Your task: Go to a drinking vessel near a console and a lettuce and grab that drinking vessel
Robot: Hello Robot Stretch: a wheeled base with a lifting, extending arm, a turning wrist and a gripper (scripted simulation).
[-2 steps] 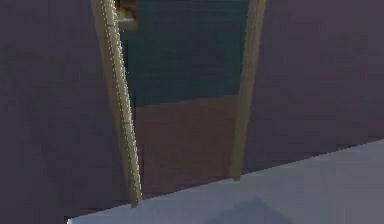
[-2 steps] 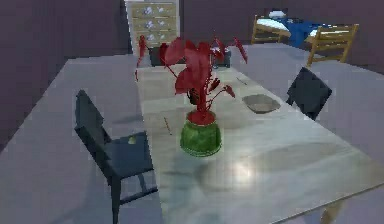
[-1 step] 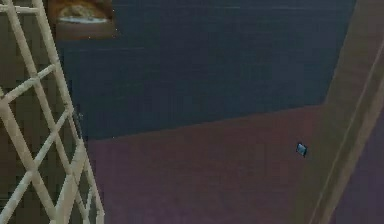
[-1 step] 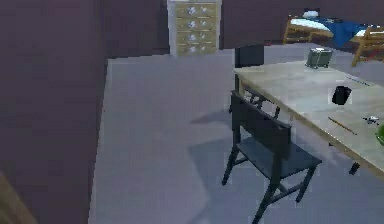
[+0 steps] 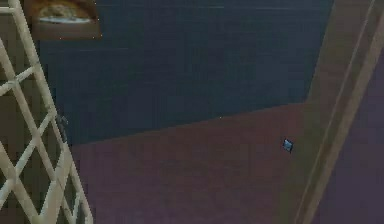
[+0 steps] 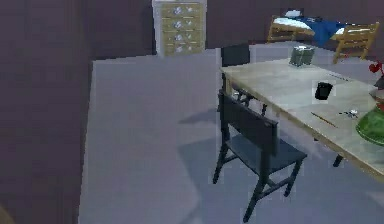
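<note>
Cup [image 6: 323,91] (dark) on wooden table [image 6: 282,80], dark chair [image 6: 262,152] beside; gripper state untellable

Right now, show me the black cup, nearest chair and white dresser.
black cup [image 6: 323,91], arm side view, side wall.
nearest chair [image 6: 265,152], arm side view, seat.
white dresser [image 6: 180,28], arm side view, drawer front.

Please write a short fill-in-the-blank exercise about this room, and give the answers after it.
1. The ____ cup stands on the wooden table.
2. Beside this table stand ____ dark chairs.
3. On the bed lies a ____ blanket.
Answers: black; two; blue.
</note>
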